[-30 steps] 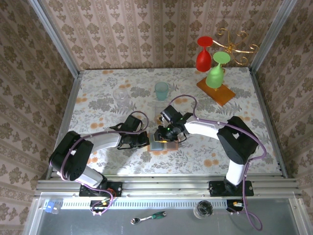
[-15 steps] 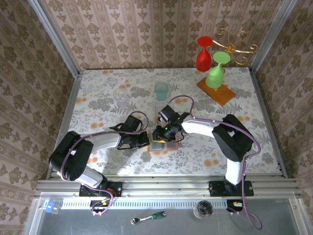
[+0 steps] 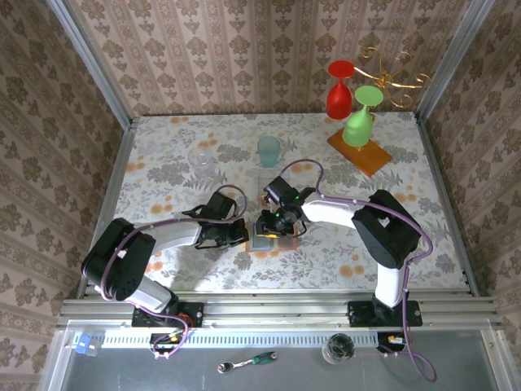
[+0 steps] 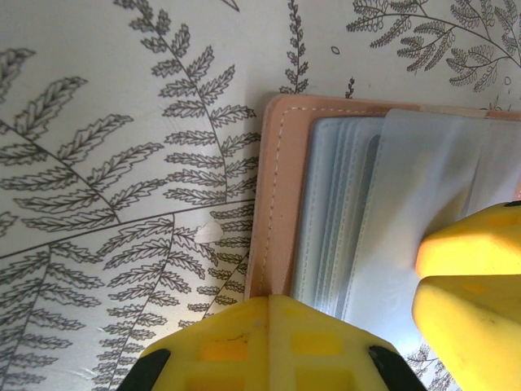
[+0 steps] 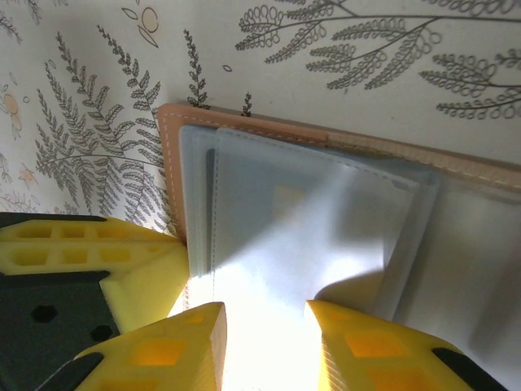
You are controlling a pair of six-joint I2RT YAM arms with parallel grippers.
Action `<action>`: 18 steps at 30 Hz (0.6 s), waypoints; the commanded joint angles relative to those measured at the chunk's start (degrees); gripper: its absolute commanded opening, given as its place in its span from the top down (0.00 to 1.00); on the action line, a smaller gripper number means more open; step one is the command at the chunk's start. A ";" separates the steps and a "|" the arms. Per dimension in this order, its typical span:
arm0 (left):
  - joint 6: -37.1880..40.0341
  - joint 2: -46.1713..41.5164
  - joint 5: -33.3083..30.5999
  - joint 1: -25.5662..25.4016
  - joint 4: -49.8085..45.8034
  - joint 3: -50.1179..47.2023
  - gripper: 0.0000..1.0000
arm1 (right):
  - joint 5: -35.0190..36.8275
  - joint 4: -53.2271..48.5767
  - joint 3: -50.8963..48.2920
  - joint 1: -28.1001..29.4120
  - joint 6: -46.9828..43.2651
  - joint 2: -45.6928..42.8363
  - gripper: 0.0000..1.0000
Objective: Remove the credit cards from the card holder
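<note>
Top external view: the card holder lies open on the bench, near centre, between both arms. The left end effector is fully closed, its tips touching the holder's tan edge. The right end effector is narrowly parted, with both fingertips resting on the grey pocket leaves.

Overhead: fixed high at six o'clock, tilted down over the fern-and-flower printed table. Wrists: pressed close, aimed down at the tan leather bifold wallet with grey plastic pockets, seemingly from opposite sides; shared by all three, mid-table.
</note>
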 commanded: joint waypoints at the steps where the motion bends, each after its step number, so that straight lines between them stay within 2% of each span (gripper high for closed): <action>1: 1.31 0.59 -0.56 0.22 -2.24 -1.41 1.00 | 2.82 -2.24 -1.31 0.19 0.22 -2.65 0.67; 18: 1.68 0.43 -0.73 0.37 -3.55 -0.64 1.00 | 3.28 -2.32 -2.99 -0.17 -0.29 -2.78 0.66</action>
